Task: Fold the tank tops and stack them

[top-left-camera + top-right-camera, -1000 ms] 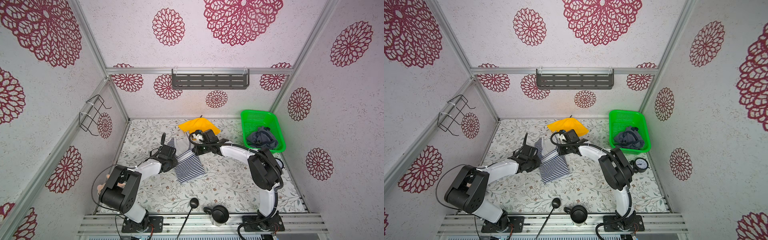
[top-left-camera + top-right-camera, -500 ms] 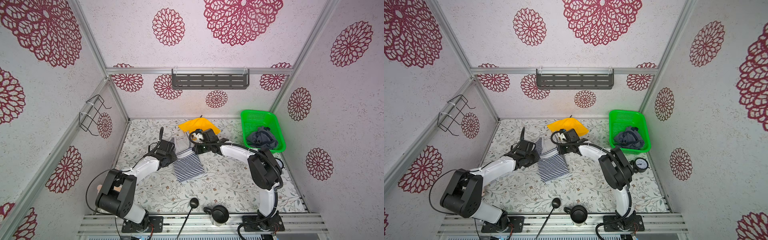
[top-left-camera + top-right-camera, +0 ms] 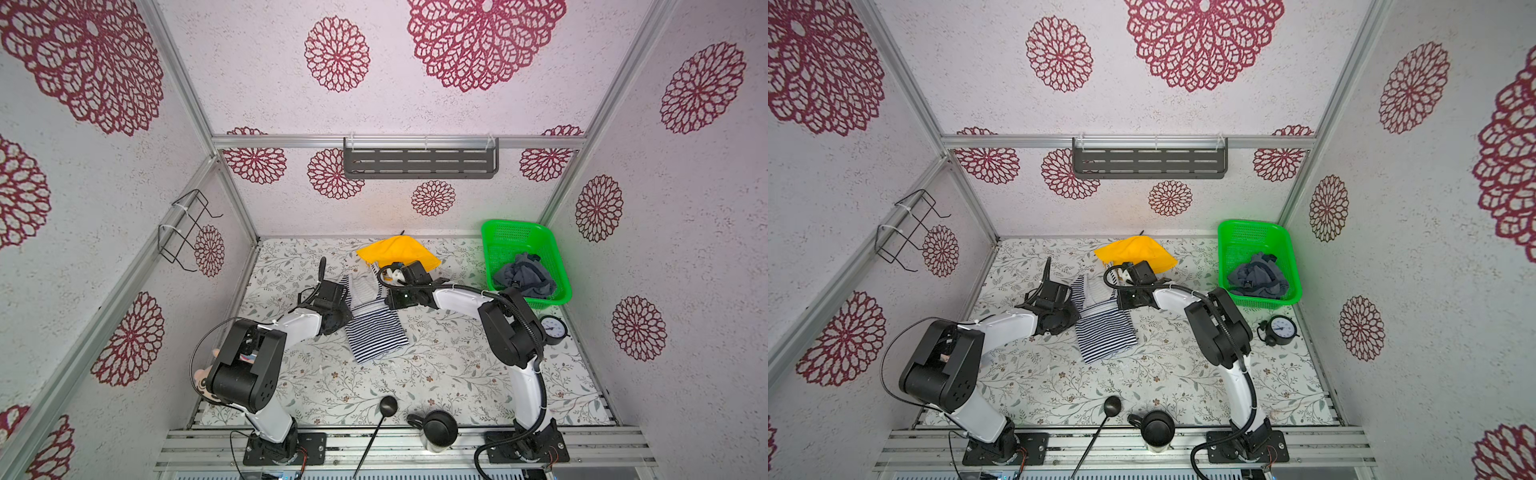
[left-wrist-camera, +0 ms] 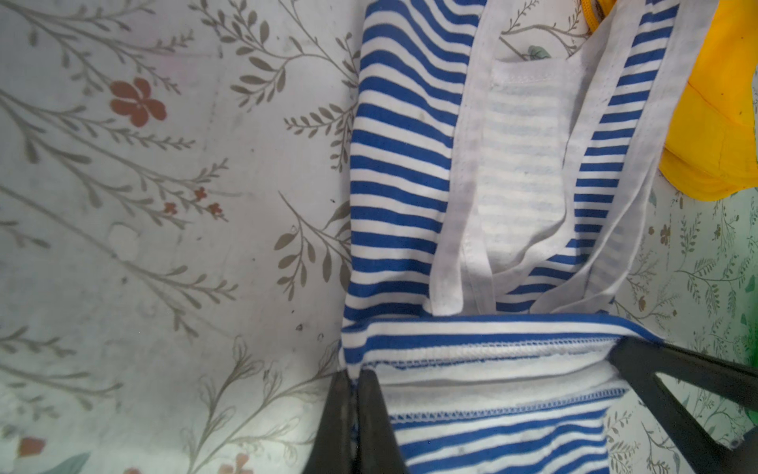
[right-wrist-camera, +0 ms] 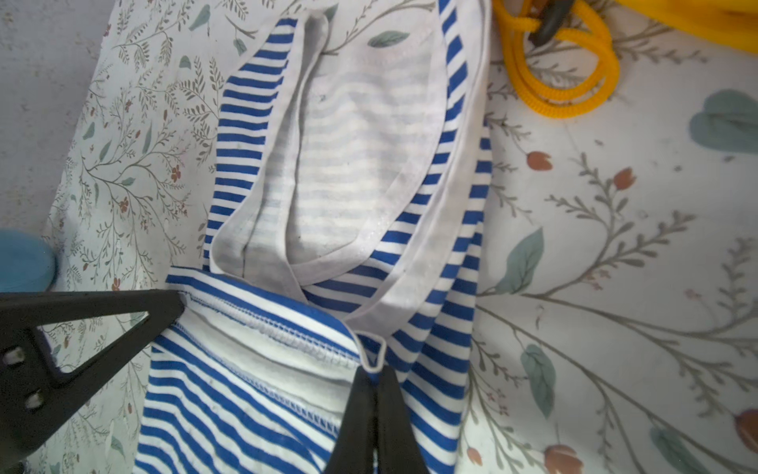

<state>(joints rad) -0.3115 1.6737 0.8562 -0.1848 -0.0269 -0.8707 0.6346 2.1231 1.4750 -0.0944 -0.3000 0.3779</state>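
Striped tank top (image 3: 376, 332) pinched at both hem corners

Your left end effector (image 4: 355, 379) and right end effector (image 5: 372, 375) are each clamped tight on its hem. The top lies mid-surface (image 3: 457, 374), straps just beside the yellow hat (image 3: 399, 249).

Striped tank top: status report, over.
Left tool shut on hem corner, right tool shut on the other. Striped tank top half-folded, hem over body. Yellow hat crowding the straps; blue-grey top in green basket.
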